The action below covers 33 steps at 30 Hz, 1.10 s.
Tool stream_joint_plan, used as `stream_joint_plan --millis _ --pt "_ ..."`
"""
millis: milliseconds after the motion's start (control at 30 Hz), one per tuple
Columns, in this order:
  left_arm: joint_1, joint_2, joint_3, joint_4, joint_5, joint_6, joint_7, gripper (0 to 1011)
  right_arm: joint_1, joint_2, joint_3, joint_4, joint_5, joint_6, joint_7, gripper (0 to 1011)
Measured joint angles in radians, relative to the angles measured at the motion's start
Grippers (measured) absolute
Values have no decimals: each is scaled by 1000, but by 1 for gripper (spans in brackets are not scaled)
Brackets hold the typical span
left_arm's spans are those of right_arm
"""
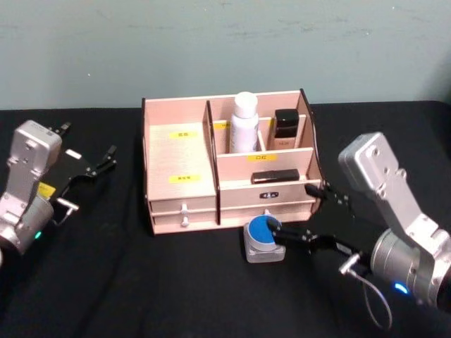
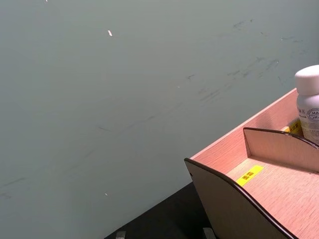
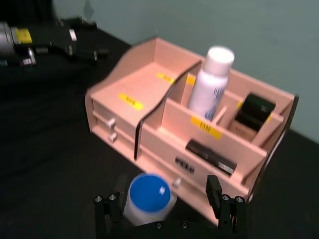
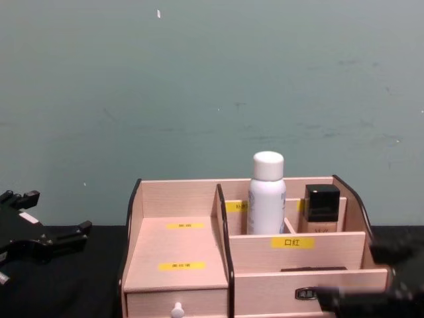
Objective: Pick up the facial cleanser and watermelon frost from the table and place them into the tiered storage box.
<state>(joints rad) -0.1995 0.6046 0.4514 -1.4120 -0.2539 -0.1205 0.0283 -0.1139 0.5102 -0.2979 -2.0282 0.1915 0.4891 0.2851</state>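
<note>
A scuffed, grey-green wall behind — below it, a black-covered table, evenly lit

Even, diffuse light, moderately bright, faint soft shadows

On my screen the stepped pale pinkish-wood storage box has dark-brown edges and small yellow labels. The tall plastic bottle is white with blue print. The squat beige bottle wears a black cap, and the slim flat stick is black. The round grey tub has a bright blue lid. The tablecloth is black, the wall dull teal.
</note>
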Motion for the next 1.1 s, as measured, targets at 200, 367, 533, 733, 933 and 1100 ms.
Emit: stream_joint_plan --millis 200,367,533,733,933,1100 --pt "0 0 0 0 0 0 0 1001 -39 -11 -5 -3 -28 35 -20 1002" --pt "0 0 0 0 0 0 0 1001 -48 -32 -15 9 -46 71 -30 1002" --pt "0 0 0 0 0 0 0 1001 -48 -51 -21 22 -57 86 -26 1002" --pt "0 0 0 0 0 0 0 1001 -43 -69 -20 36 -64 87 -16 1003" --pt "0 0 0 0 0 0 0 1001 -34 -93 -17 53 -66 91 -2 1002" --pt "0 0 0 0 0 0 0 1001 -18 -115 -22 77 -80 98 2 1002"
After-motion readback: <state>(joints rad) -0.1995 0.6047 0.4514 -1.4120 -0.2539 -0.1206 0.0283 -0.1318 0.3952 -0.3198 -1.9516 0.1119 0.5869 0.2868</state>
